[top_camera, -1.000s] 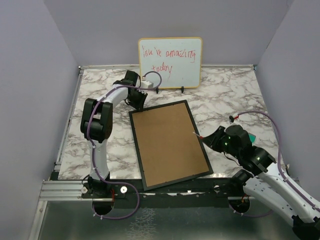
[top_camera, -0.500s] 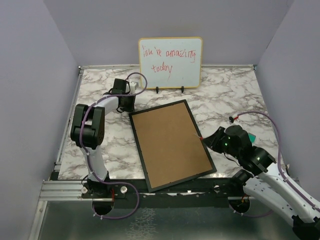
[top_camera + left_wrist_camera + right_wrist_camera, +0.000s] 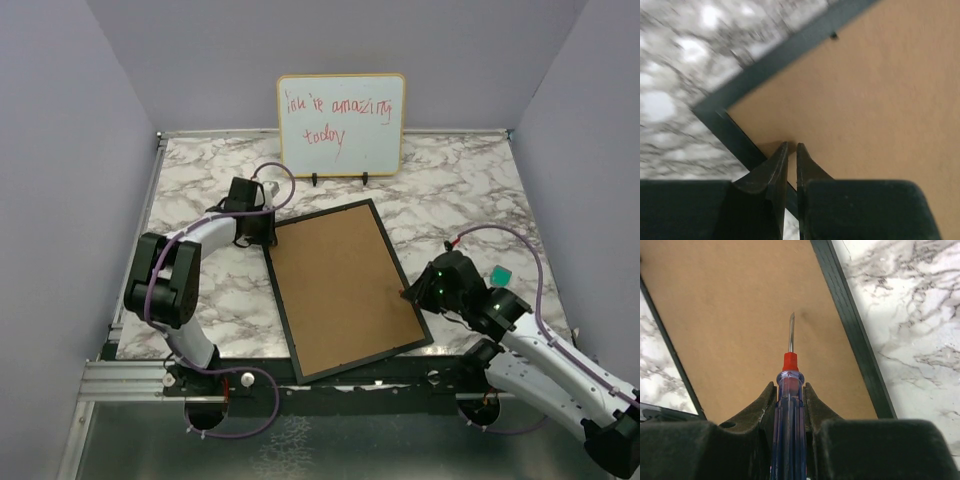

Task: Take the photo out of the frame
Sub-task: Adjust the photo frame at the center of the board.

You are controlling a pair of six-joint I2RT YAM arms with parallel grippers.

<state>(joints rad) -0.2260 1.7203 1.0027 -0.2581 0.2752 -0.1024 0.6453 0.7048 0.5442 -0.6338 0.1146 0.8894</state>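
Frame [image 3: 345,290] lies back-up on the bench [image 3: 450,190]; right fingers [image 3: 757,412] grip a screwdriver [image 3: 789,385] over its brown panel, left fingers [image 3: 774,172] all but closed at a corner.

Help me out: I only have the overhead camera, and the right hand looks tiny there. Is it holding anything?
Observer: Yes, the right hand is shut on a screwdriver with a clear blue handle and a red collar.
Operator: Where does the tip point?
Observer: It is over the brown back panel, near the black edge of the frame. I cannot judge contact.
Operator: And the left hand?
Observer: The left hand has its fingers almost together, with the tips at a corner of the panel. Nothing shows between them.
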